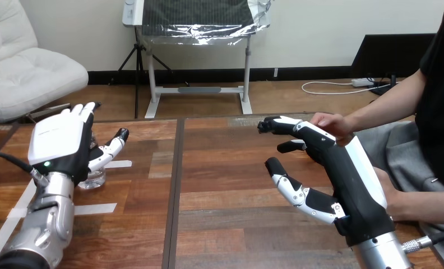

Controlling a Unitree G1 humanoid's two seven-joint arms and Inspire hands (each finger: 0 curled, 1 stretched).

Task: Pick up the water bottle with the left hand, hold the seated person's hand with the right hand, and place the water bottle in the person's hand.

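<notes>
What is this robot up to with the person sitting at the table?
The robot's left hand is open, right beside a water bottle that stands on the wooden table; it has not gripped the bottle. Its right hand points its partly bent fingers left, with the person's hand on the back of it, at the table's right side. The two are touching, but nothing is clasped yet.

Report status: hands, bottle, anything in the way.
Left hand open at water bottle, not gripping. Right hand open, person's hand on its back, no hold. Nothing blocking.
</notes>
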